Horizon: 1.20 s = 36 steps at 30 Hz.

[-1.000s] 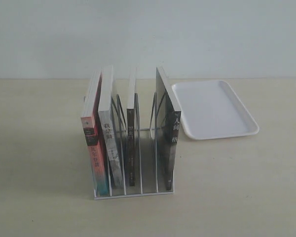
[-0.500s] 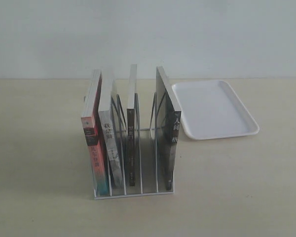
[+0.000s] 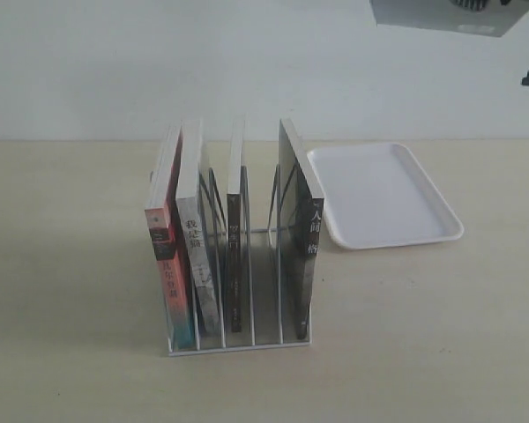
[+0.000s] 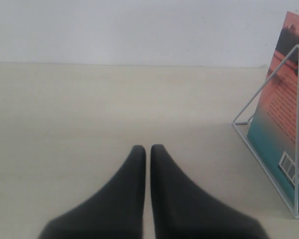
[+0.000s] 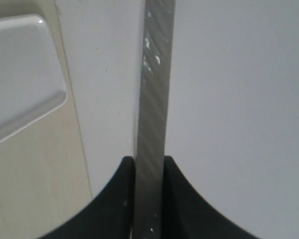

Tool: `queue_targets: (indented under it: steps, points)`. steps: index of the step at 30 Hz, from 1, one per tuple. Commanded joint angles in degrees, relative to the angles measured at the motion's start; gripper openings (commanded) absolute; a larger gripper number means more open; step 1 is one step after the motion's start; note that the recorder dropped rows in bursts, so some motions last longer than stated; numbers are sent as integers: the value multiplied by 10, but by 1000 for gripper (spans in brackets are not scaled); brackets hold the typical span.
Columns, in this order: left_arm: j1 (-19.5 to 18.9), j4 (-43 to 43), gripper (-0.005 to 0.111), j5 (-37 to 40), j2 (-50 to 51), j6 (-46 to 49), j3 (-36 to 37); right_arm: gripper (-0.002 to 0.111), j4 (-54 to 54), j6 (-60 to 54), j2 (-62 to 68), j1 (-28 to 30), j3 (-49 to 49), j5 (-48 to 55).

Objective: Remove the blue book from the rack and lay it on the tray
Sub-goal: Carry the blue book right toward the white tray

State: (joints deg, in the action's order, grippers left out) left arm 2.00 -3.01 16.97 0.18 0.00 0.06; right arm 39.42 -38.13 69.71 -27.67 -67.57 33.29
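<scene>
Blue book is out of the rack, held in the right claw; the tray lies just right of the rack. Left claw is closed on nothing near the red-and-teal book; right claw shows a grey strip between its jaws, the edge of the held book. Bring the held book over the tray, then lay it down.

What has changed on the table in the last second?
The grey held book and a black part of the robot have come into the exterior view's top right corner. The white wire rack, its books and the flat white plastic tray stayed put; no book was taken.
</scene>
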Motion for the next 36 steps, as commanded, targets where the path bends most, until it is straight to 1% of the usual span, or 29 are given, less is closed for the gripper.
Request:
queue_targets:
  steps: [1, 5, 11, 17, 26, 29, 36]
  points:
    - [-1, -2, 4, -2, -2, 0, -1, 0, 6, -7, 16, 57, 20, -69]
    - [-1, -2, 4, -2, -2, 0, -1, 0, -40, -7, 30, 95, 37, -127]
    - [-1, -2, 4, -2, -2, 0, -1, 0, -89, -19, 36, 99, 56, -147]
    - [-1, -2, 4, -2, -2, 0, -1, 0, -174, -189, 36, 99, 80, -147]
    - [-1, -2, 4, -2, -2, 0, -1, 0, -281, -317, 43, 99, 82, -166]
    - [-1, -2, 4, -2, -2, 0, -1, 0, -291, -342, 69, 99, 82, -171]
    - [-1, -2, 4, -2, -2, 0, -1, 0, -299, -342, 145, 99, 82, -220]
